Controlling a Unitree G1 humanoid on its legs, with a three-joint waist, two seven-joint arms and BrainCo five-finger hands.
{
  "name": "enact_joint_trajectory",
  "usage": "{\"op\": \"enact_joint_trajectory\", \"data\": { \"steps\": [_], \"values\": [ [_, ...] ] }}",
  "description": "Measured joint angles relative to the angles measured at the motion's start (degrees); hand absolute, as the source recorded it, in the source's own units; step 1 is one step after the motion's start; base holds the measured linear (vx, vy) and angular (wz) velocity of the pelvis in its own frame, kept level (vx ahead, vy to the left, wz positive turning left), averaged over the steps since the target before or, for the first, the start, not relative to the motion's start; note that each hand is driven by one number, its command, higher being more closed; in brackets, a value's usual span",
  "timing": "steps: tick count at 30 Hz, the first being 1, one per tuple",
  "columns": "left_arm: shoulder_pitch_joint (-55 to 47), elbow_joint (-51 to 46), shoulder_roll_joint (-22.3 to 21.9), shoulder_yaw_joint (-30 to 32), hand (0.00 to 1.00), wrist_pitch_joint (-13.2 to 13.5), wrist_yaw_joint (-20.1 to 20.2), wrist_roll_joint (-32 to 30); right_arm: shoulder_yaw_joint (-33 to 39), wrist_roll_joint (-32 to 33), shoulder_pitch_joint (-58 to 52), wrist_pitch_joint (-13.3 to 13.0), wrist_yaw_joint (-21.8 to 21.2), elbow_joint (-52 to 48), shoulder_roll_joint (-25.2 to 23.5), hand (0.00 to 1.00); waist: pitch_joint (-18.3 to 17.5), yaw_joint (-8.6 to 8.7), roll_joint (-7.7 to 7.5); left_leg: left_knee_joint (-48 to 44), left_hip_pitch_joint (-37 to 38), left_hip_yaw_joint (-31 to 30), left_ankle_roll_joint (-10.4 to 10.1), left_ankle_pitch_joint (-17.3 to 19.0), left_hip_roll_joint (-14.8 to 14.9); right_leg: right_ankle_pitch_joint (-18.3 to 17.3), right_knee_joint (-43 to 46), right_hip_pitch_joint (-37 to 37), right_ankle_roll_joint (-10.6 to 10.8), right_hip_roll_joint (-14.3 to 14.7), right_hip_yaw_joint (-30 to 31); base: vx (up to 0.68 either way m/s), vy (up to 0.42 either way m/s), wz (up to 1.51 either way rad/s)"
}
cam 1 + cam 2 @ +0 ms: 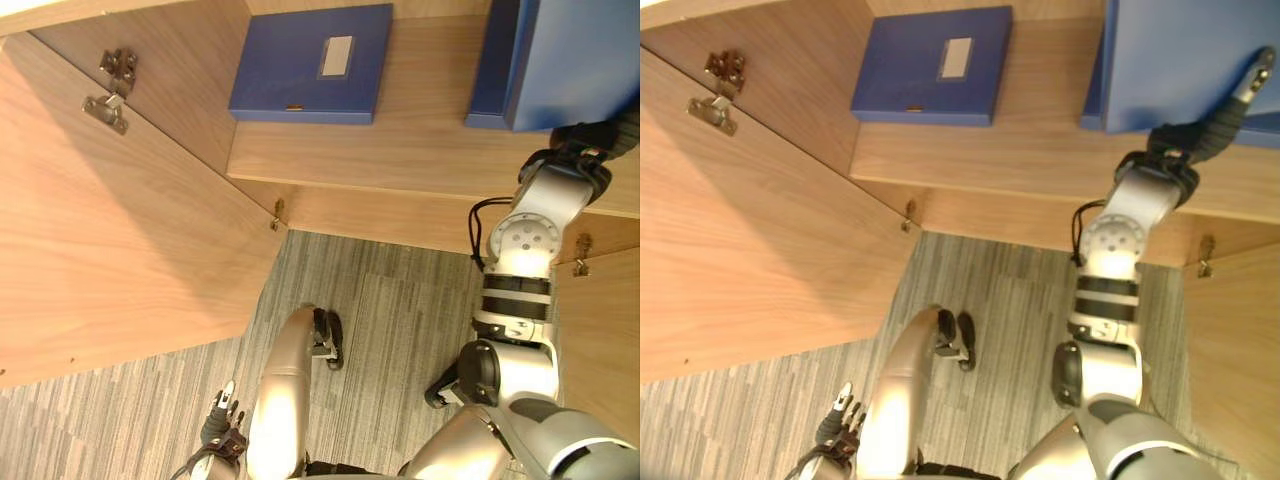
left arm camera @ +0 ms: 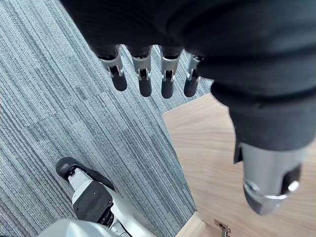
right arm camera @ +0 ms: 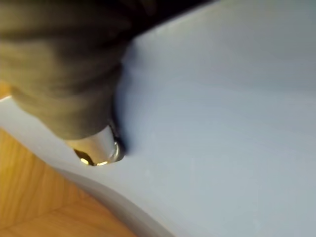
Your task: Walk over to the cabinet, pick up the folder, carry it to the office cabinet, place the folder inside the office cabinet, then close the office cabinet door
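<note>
Folder-holding is seen in the eye views: a blue folder (image 1: 585, 60) is clamped by the right robot hand (image 1: 1215, 120) over the cabinet shelf's (image 1: 420, 140) right end. A second folder (image 1: 310, 65) lies flat near its left end. In the left wrist view, the left robot hand (image 2: 148, 74) is hung over carpet (image 2: 59, 98), fingers straight and apart. In the right wrist view, the thumb (image 3: 94, 148) is pressed onto the blue folder's face.

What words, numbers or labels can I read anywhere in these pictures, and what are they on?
No readable text anywhere.
The pale label on the flat blue folder: too small to tell whether it bears writing.
The second blue folder at the right hand: no print shows.
</note>
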State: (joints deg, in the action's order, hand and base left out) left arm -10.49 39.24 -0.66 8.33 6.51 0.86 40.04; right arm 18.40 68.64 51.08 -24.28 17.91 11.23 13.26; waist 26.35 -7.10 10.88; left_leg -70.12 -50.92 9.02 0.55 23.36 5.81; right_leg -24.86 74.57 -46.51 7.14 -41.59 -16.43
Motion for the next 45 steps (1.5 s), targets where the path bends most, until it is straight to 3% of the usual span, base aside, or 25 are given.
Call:
{"op": "enact_joint_trajectory", "data": {
  "steps": [4, 5, 11, 16, 25, 33, 36, 40, 45],
  "values": [
    [-0.78, -2.83, 0.89, -2.52, 0.00, -0.32, -0.61, 0.27, 0.09, 1.20, 3.62, 0.33, 1.09, 4.50, 2.89, 1.00, 0.00, 0.00, 0.11, 0.51, -0.02, -0.21, 0.20, -0.45, -0.97, -0.05, 0.04, 0.52, 0.09, -0.90, -0.38, 0.01, -0.056, 0.12],
    [-0.95, -3.22, 1.03, -2.86, 0.00, -0.41, -0.66, 0.38, 0.09, 1.62, 4.03, 0.47, 1.28, 5.10, 3.20, 0.00, -0.01, -0.04, 0.12, 0.51, -0.02, -0.26, 0.20, -0.45, -1.00, -0.05, 0.02, 0.61, 0.10, -0.97, -0.47, 0.00, -0.049, 0.05],
    [-2.26, -7.82, 1.54, -6.23, 0.00, -1.10, -1.64, 1.26, -0.06, 4.68, 12.37, 2.71, 2.34, 11.14, 8.22, 0.00, -0.02, -0.31, 1.33, 0.48, -0.14, -0.49, 0.25, -0.49, -1.13, -0.05, -0.11, 1.17, 0.12, -1.26, -1.01, 0.00, -0.059, 0.03],
    [-2.32, -11.10, 2.32, -9.01, 0.00, -1.38, -1.73, 1.51, -0.43, 4.74, 14.55, 2.80, 2.41, 13.84, 10.90, 0.00, -0.04, -0.26, 1.51, 0.63, -0.18, -0.74, 0.25, -0.50, -0.95, -0.05, -0.55, 1.70, 0.13, -0.99, -1.83, 0.01, -0.060, 0.00],
    [-3.59, -13.86, 3.57, -11.84, 0.00, -1.99, -3.10, 2.66, 0.28, 6.77, 14.13, 1.87, 4.21, 16.39, 8.77, 0.00, 0.05, -0.02, 1.88, 1.41, 0.02, -0.74, 0.25, -0.50, 0.06, -0.01, -1.68, 1.95, 0.12, 0.29, -2.24, 0.02, -0.064, -0.04],
    [-5.13, -17.02, 4.61, -14.09, 0.00, -2.10, -3.79, 3.42, -0.04, 5.36, 3.55, 2.71, 6.31, 15.11, 3.46, 0.00, 0.14, 0.42, 1.99, 2.77, 1.16, -0.41, -0.03, -0.63, 1.01, 0.17, -3.07, 2.59, 0.22, 1.72, -2.38, 0.03, -0.064, -0.06],
    [-6.98, -18.77, 4.68, -14.45, 0.00, -2.13, -3.75, 3.86, -4.39, -2.47, -1.57, 6.16, 6.41, 12.83, 3.45, 0.00, 0.20, 1.22, 1.91, 3.00, 1.26, -0.23, -0.04, -0.64, 1.76, 0.48, -3.86, 2.59, 0.22, 2.70, -2.40, 0.03, -0.046, -0.11],
    [-8.04, -19.22, 5.28, -15.27, 0.00, -2.11, -3.62, 5.04, -11.02, -17.75, -6.11, 15.12, 4.62, 13.42, 5.09, 0.00, 0.43, 1.86, 1.61, 4.25, 2.86, 0.46, -0.24, -0.74, 2.83, 1.06, -5.23, 3.33, -0.17, 3.97, -2.30, 0.02, -0.041, -0.16],
    [-8.57, -18.32, 5.93, -15.45, 0.00, -1.98, -2.90, 5.39, -16.32, -24.50, -7.50, 20.01, 0.64, 19.21, 7.74, 0.00, 0.78, 2.59, 1.11, 5.13, 3.22, 0.45, -0.77, -1.04, 3.65, 1.61, -6.41, 3.49, -0.48, 5.37, -2.48, 0.02, -0.050, -0.09]
  ]
}}
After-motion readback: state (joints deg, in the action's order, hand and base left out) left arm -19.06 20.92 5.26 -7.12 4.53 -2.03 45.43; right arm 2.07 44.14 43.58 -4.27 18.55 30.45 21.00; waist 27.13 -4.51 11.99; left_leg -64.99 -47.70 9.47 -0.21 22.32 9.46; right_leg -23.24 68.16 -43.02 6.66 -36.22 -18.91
